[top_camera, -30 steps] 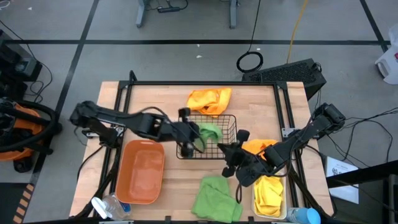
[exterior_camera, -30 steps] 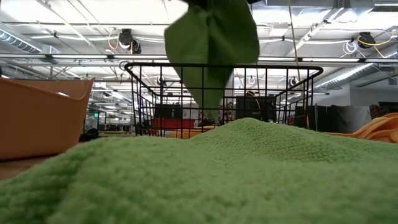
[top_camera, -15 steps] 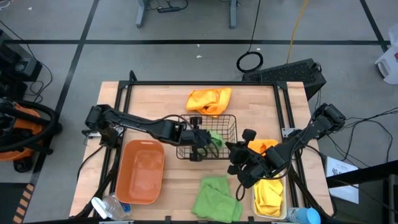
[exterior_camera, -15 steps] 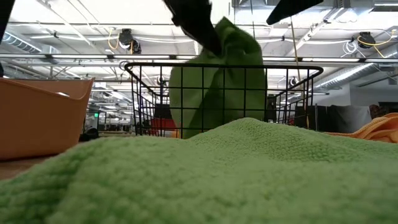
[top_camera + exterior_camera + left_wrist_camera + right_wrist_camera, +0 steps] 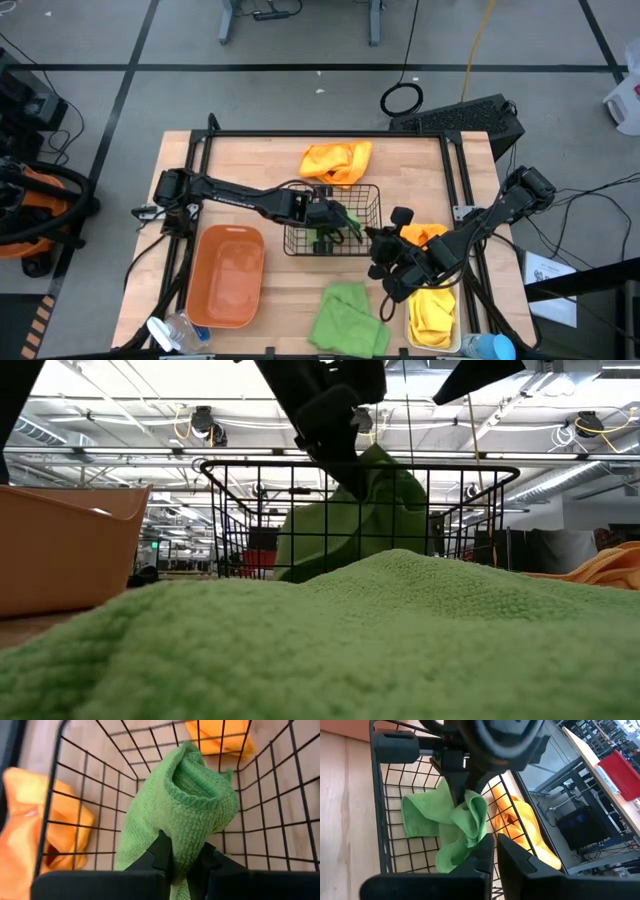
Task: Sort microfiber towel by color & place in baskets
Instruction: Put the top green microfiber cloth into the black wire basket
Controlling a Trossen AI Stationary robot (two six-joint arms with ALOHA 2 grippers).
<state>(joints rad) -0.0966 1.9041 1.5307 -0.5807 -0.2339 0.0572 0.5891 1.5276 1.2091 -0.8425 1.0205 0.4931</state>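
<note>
Wooden bench (image 5: 250,160) under overhead light carries the wire basket (image 5: 372,196) at its middle. Inside it the left pincer (image 5: 335,220) is clenched on a green towel (image 5: 187,805) — the cloth hangs bunched from the fingers, its lower part inside the mesh. The right pincer (image 5: 388,250) waits just beside the basket with its fingers pressed together, grasping nothing. Another green towel (image 5: 345,318) lies on the bench's front edge — an orange towel (image 5: 337,160) lies behind the basket. The orange bin (image 5: 228,275) sits front left, and the white bin (image 5: 433,315) holds a yellow towel (image 5: 432,305).
</note>
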